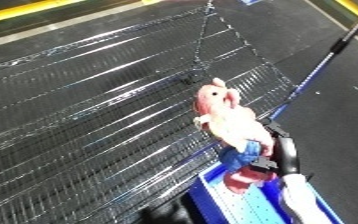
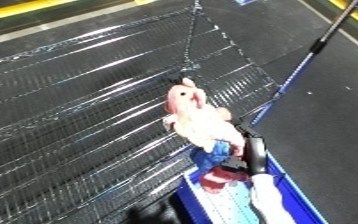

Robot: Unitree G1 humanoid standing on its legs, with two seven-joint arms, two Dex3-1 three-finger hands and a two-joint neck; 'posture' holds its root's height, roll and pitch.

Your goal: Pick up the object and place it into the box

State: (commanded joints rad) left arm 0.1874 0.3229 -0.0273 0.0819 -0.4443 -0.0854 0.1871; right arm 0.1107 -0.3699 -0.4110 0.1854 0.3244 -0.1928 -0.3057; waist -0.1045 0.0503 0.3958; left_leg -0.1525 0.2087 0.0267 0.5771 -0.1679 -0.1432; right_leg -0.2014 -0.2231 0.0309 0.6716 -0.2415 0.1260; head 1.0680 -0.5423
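Evidently the right hand was closed around the lower body of a pink plush toy, its black fingers curled about the blue-clad middle so that the head and upper body stood up and away from the palm. Held that way, by the bottom half, the toy's reddish feet pointed down toward the blue bin, which sat directly beneath the hand at the lower edge of both views; the grip looked chosen so the toy could simply drop in feet first once the fingers let go. The toy hung just above the bin's pale perforated floor, not yet resting on it as far as could be judged. Beyond the hand stretched a black wire-mesh surface, tilted across the view, and past its edge lay dark flooring crossed by a slim pole. The left hand showed in neither view.
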